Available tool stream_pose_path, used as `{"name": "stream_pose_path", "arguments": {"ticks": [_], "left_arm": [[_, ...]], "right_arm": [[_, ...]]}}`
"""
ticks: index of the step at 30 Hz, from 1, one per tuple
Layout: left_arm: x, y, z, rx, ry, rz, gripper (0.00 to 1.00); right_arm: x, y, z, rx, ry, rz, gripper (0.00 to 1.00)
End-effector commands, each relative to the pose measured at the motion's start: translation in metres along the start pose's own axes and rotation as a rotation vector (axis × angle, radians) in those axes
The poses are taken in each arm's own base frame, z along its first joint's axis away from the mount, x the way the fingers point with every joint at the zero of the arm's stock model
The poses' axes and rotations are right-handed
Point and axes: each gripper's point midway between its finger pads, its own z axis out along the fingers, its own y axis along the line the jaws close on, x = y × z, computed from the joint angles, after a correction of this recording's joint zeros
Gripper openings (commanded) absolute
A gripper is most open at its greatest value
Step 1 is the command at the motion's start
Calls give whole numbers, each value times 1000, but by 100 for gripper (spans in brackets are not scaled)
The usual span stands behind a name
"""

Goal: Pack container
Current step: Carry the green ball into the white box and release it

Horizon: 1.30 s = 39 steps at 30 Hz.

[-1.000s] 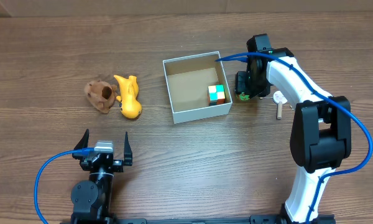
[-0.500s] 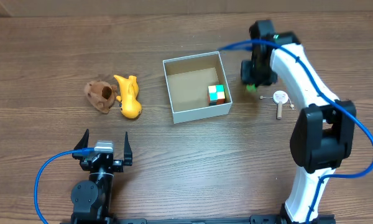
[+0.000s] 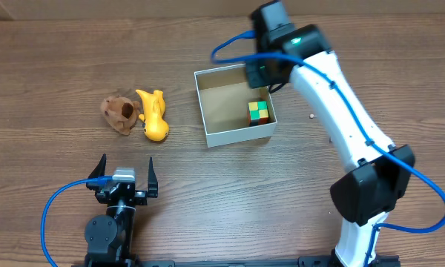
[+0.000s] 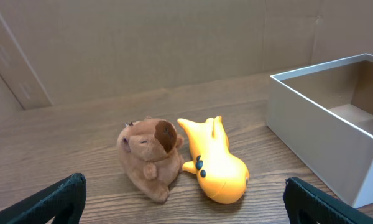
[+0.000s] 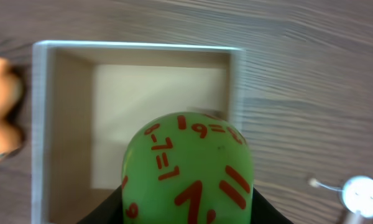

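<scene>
The container (image 3: 241, 134), a square white-walled box with a brown cardboard floor, sits at the table's middle, with a multicoloured cube (image 3: 259, 112) in its right corner. My right gripper (image 3: 263, 70) hangs over the box's far right part, shut on a green rounded toy with red numbers (image 5: 188, 168). The right wrist view looks down into the box (image 5: 137, 46); the toy hides the cube there. My left gripper (image 3: 123, 176) is open and empty near the front edge. It faces a brown plush (image 4: 150, 155), a yellow toy (image 4: 217, 168) and the box wall (image 4: 311, 134).
The brown plush (image 3: 120, 115) and the yellow toy (image 3: 154, 117) lie side by side to the left of the box. A small white disc-shaped object (image 5: 362, 193) lies on the wood to the right of the box.
My right gripper has lifted the green toy from the table right of the box and carried it left, over the box's far right part. The left arm has not moved.
</scene>
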Motion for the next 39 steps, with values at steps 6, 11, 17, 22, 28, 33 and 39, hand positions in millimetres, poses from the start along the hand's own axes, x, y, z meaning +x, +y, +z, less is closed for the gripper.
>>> {"name": "stream_pose_path", "arguments": {"ticks": [6,11,17,22,28,33,39], "left_arm": [[1,0,0,3,-3,14,100],[1,0,0,3,-3,14,100],[1,0,0,3,-3,14,100],[1,0,0,3,-3,14,100],[1,0,0,3,-3,14,100],[1,0,0,4,-3,14,100],[1,0,0,3,-3,14,100]], "right_arm": [[5,10,37,106,-14,-94,43],[22,-1,77,130,66,-87,43],[17,-8,91,142,55,-87,43],[8,-13,92,143,26,-82,43],[8,-17,92,145,28,-75,49],[13,-18,92,149,47,-78,77],[12,-18,92,149,44,-71,79]]}}
